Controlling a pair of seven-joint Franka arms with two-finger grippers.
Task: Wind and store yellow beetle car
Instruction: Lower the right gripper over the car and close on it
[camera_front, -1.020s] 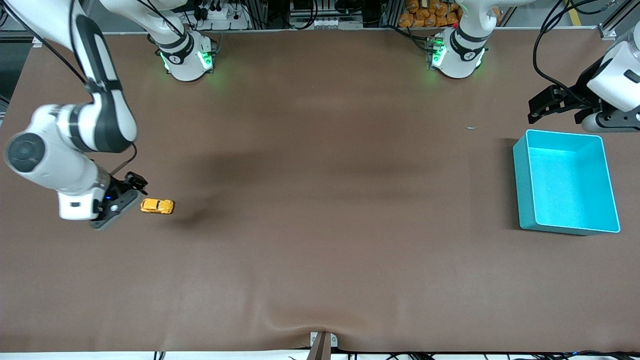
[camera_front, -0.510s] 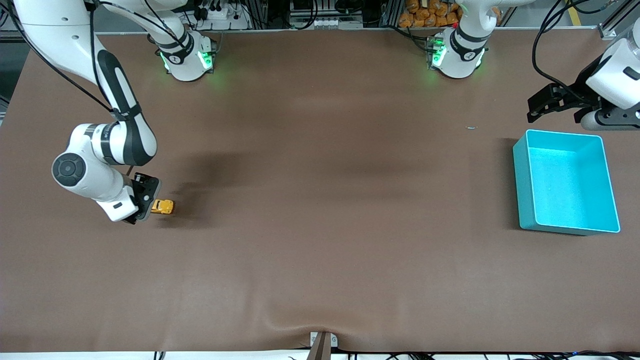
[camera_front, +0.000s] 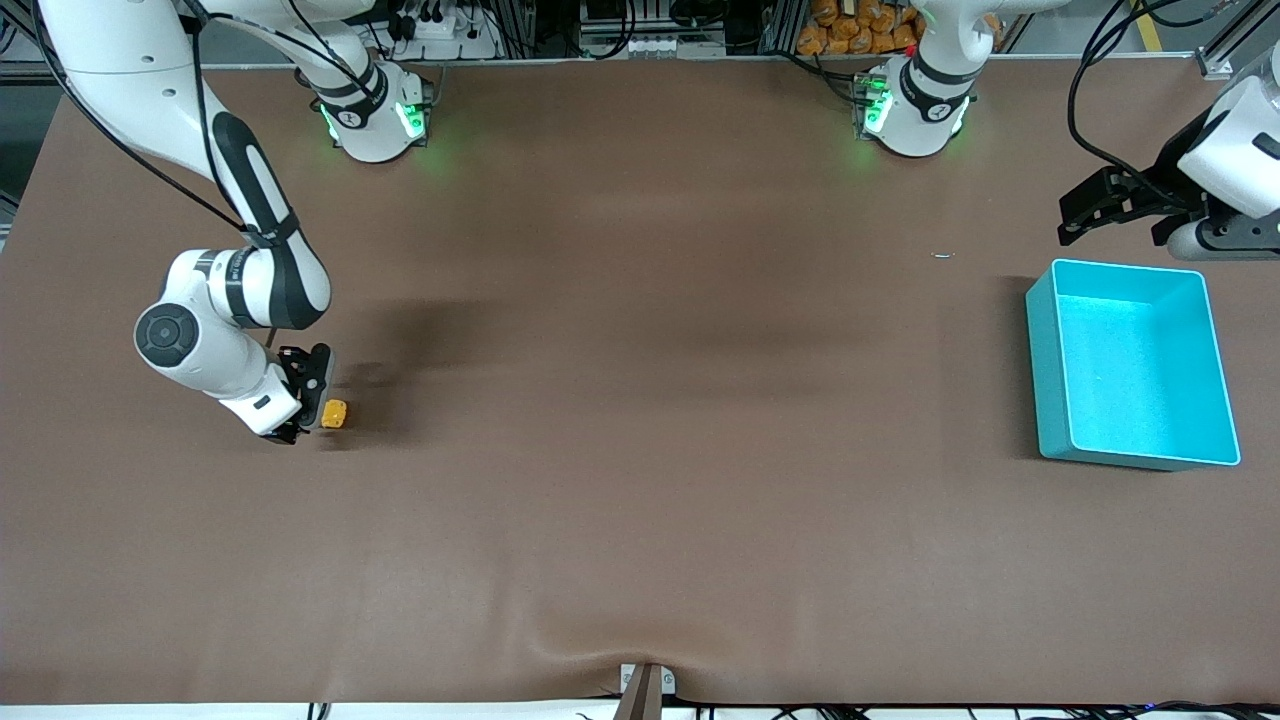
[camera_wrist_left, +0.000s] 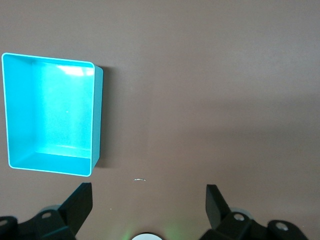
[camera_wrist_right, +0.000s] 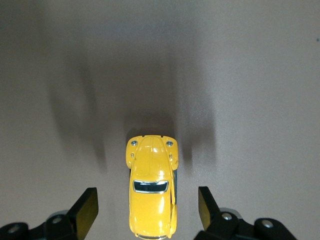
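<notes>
I see my right pincer (camera_front: 318, 400) released, fingers either side of the car (camera_wrist_right: 151, 190) on the worktop (camera_front: 640, 450) toward the right arm's end. Left pincer (camera_wrist_left: 149, 207) waits, released, near the bin (camera_front: 1135, 365).

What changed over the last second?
The right gripper swung in toward the yellow beetle car and now straddles it, fingers open and not gripping it. The car has not moved on the table. The left gripper still waits open by the teal bin.
</notes>
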